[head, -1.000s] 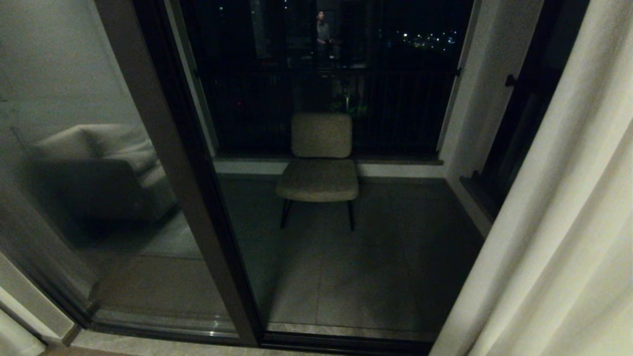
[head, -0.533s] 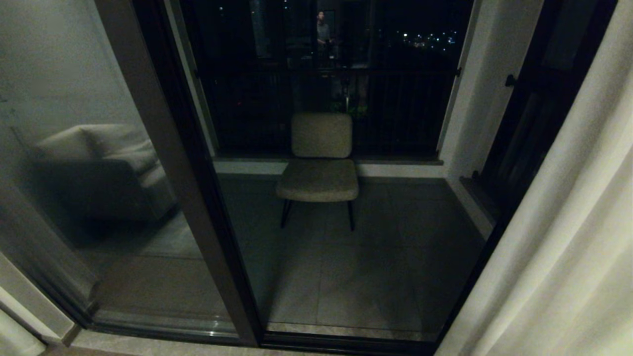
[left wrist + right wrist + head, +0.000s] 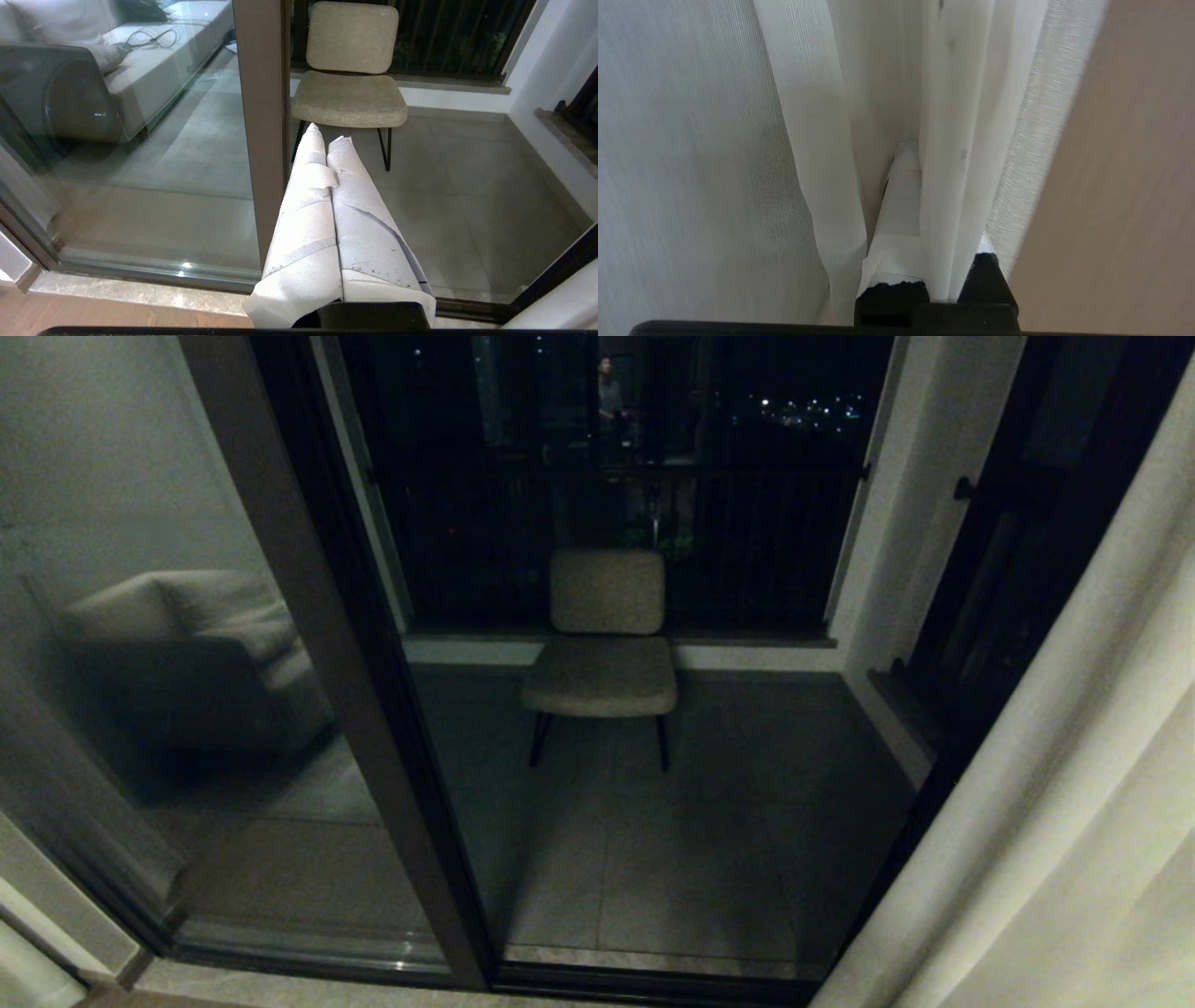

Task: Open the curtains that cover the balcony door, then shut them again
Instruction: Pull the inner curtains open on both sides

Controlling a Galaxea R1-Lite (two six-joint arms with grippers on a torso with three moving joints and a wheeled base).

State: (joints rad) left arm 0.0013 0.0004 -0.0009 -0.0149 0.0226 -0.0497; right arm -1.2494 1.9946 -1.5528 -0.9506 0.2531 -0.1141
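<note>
A cream-white curtain (image 3: 1074, 803) hangs at the right edge of the head view, drawn aside from the balcony door (image 3: 355, 709), whose dark frame and glass panes stand bare. In the right wrist view my right gripper (image 3: 931, 158) is shut on a pleated fold of this curtain (image 3: 945, 186), which runs between its taped fingers (image 3: 901, 196). My left gripper (image 3: 327, 135) is parked low before the door frame (image 3: 261, 116), shut, with nothing in it. Neither arm shows in the head view.
A beige chair (image 3: 602, 653) stands on the tiled balcony floor behind the glass. The left pane reflects a sofa (image 3: 187, 653). A person's reflection (image 3: 609, 392) shows at the top. The stone threshold (image 3: 280, 989) runs below the door. A dark side frame (image 3: 1008, 569) stands beside the curtain.
The curtain's edge has swung to the right at the top, baring more of the dark frame beside it. The rest of the scene has kept still.
</note>
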